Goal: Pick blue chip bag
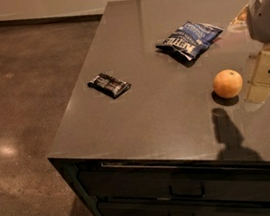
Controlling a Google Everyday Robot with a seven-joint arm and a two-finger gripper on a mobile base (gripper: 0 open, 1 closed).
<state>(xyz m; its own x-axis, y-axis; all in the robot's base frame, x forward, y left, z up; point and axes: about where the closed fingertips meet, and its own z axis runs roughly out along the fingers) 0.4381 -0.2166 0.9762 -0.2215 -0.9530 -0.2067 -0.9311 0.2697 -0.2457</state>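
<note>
The gripper (pixel 262 78) hangs well above the right side of the dark countertop (pixel 142 124), below the white housing of the arm (pixel 267 9). It is fully open, and nothing is seen in its hold.

The blue chip bag (pixel 189 39) lies flat on the counter, off to the gripper's left and farther back, clear of everything else. An orange (pixel 228 83) sits just beside the gripper on its left, roughly between it and the near end of the bag. A black wrapper (pixel 109 84) lies well apart, much farther left than the bag.

The nearest hazard is probably the orange. A low sideways sweep toward the bag could clip it, and a round fruit on a glossy top would likely roll, perhaps over the front edge. Staying high while crossing would avoid that.

The bag brings its own risks. It looks crinkly and puffed, so a closing grip may squeeze air and slide off, or catch only a corner that pulls free on the lift. On such a smooth surface, a push from one side may skid the bag away rather than trap it. The wrapper is also dark, though its distance makes a mix-up unlikely.
</note>
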